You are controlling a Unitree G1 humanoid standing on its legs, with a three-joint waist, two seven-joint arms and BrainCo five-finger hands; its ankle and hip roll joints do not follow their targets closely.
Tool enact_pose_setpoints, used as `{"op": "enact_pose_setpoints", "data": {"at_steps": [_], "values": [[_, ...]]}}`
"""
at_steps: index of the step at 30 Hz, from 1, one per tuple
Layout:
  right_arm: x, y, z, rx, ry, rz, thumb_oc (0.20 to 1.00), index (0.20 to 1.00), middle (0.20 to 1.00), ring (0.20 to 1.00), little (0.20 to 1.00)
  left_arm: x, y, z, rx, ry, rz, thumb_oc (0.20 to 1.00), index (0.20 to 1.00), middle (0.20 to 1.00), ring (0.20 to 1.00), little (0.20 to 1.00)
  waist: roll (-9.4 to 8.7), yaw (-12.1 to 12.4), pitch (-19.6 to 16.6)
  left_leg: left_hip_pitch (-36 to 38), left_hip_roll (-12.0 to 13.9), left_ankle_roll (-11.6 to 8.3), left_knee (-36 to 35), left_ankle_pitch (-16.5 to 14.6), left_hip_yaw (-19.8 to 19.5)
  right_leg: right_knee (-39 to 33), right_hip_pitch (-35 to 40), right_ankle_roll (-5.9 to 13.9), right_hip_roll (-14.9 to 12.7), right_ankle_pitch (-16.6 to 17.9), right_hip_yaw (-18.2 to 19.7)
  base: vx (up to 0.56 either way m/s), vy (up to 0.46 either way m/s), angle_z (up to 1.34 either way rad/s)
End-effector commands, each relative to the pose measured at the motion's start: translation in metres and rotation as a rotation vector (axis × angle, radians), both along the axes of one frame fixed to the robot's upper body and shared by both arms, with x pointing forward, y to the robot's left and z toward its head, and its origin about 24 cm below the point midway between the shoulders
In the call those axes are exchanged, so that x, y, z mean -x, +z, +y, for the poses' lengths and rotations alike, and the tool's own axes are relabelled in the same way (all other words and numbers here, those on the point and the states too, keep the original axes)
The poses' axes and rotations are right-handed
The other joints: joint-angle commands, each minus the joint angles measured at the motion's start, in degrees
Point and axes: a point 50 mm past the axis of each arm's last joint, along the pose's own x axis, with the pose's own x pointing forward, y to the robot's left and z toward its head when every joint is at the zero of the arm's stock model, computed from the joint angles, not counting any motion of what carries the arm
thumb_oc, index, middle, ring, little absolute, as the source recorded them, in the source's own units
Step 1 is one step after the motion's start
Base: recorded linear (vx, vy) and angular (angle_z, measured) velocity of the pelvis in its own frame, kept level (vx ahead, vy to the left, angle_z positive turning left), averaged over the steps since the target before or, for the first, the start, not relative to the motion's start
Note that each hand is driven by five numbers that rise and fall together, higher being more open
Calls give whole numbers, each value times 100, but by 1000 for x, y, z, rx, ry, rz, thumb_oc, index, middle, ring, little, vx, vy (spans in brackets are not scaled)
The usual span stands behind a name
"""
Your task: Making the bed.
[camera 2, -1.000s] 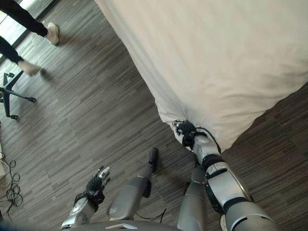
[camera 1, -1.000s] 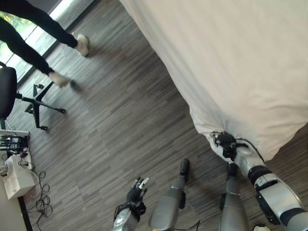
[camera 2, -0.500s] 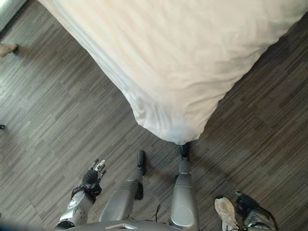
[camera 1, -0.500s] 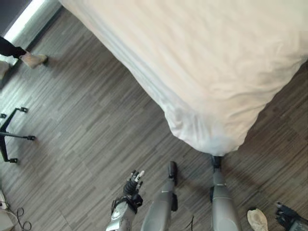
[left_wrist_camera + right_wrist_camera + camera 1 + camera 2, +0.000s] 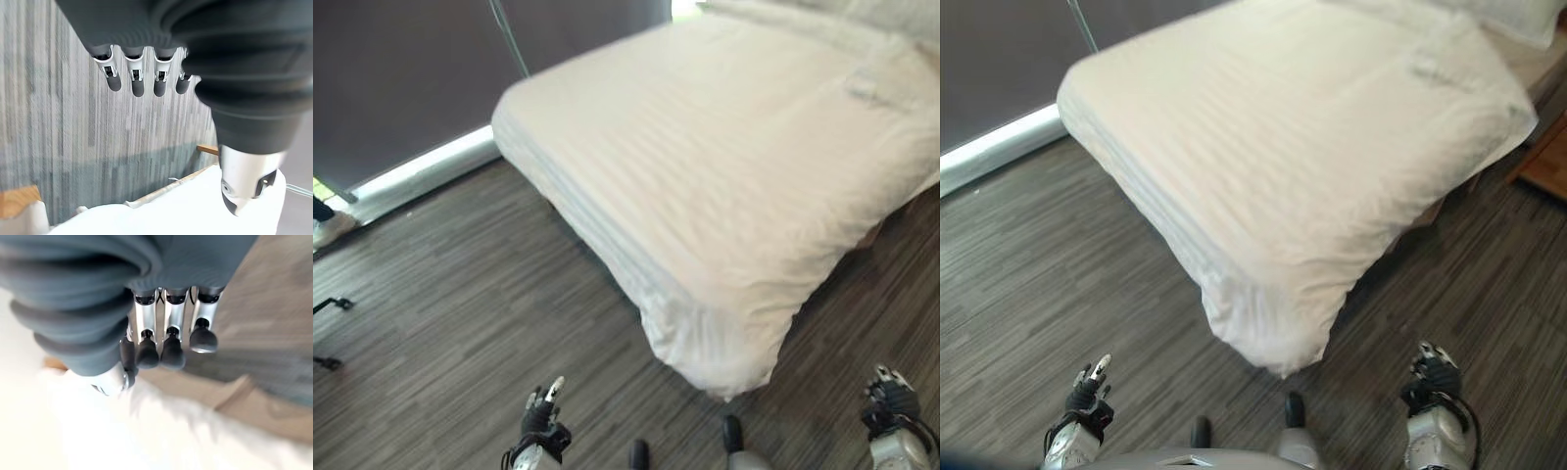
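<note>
The bed [image 5: 734,166] is covered by a smooth white sheet [image 5: 1283,147] that hangs down over its near corner [image 5: 720,367]. My left hand [image 5: 543,423] hovers over the floor to the left of that corner, open with its fingers [image 5: 138,83] straight and holding nothing. My right hand [image 5: 1435,377] is low on the right of the corner, apart from the sheet, its fingers [image 5: 168,340] relaxed and empty. White bedding [image 5: 122,431] shows past them in the right wrist view.
Grey wood-plank floor [image 5: 460,294] surrounds the bed. A dark wall [image 5: 411,78] with a light strip at its foot runs behind. Pillows [image 5: 1518,15] lie at the bed's far end. A brown wooden piece [image 5: 1547,162] stands at right. A person's shoe [image 5: 328,227] and a chair base [image 5: 328,333] are at far left.
The camera has swung up and now takes in the whole bed. My right hand has let go of the sheet's corner and drawn back low to the right. The left hand stays open.
</note>
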Motion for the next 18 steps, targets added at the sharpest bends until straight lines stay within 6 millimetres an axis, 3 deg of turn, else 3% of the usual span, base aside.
{"op": "enact_pose_setpoints", "data": {"at_steps": [1, 7, 9, 12, 13, 14, 15, 17, 18], "values": [[-25, 35, -3, 140, 108, -140, 1000, 1000, 1000, 1000, 1000, -28, 35, 27, -185, -82, -148, 1000, 1000, 1000, 1000, 1000, -150, 222, -40, 325, -116, 247, 73, -83, -258, 390, 2, 383, -458, 215, 185, -4, 81, 2], [-22, 26, 23, 98, 142, -146, 1000, 1000, 1000, 1000, 1000, -37, 61, 33, -252, -100, -272, 1000, 1000, 1000, 1000, 1000, -266, 328, -42, 544, -171, 343, 90, -190, -218, 410, 139, 448, -525, 289, 228, -26, 78, 0], [-12, 13, 32, 73, 171, -85, 1000, 1000, 1000, 1000, 1000, -36, 65, 34, -259, -107, -291, 1000, 1000, 1000, 1000, 1000, -320, 294, 13, 574, -249, 389, 160, -246, -122, 397, 116, 529, -581, 487, 358, -91, 104, -8], [-6, 9, 34, 90, 193, -51, 1000, 1000, 1000, 1000, 1000, -37, 66, 36, -273, -111, -290, 1000, 1000, 1000, 1000, 1000, -367, 233, 85, 522, -323, 412, 225, -263, 25, 341, -5, 609, -621, 743, 474, -176, 70, -21], [-8, 9, 36, 96, 193, -50, 1000, 1000, 1000, 1000, 1000, -38, 69, 39, -285, -105, -298, 1000, 1000, 1000, 1000, 1000, -380, 115, 324, 407, -351, 416, 362, -340, 405, 246, -439, 749, -601, 1350, 498, -370, 48, -47], [-11, 11, 37, 101, 194, -59, 1000, 1000, 1000, 1000, 1000, -39, 72, 41, -304, -107, -306, 1000, 1000, 1000, 1000, 1000, -375, 110, 454, 261, -310, 396, 495, -347, 620, 264, -656, 751, -572, 1452, 347, -478, 80, -71], [-13, 13, 38, 105, 189, -71, 1000, 1000, 1000, 1000, 1000, -42, 76, 43, -317, -102, -322, 1000, 1000, 1000, 1000, 1000, -344, 125, 543, 125, -286, 394, 627, -332, 728, 372, -738, 751, -596, 1330, 129, -409, 83, -114], [-13, 15, 41, 94, 156, -91, 1000, 1000, 1000, 1000, 1000, -48, 78, 47, -311, -48, -334, 1000, 1000, 1000, 1000, 1000, -205, 198, 687, -103, -142, 428, 823, -206, 1073, 1348, -571, 568, -749, 638, -565, -420, 124, -150], [-13, 16, 42, 93, 160, -93, 1000, 1000, 1000, 1000, 1000, -50, 80, 46, -296, -33, -354, 1000, 1000, 1000, 1000, 1000, -163, 240, 706, -137, -79, 448, 828, -148, 1183, 1665, -434, 472, -768, 352, -738, -399, 107, -125]]}}
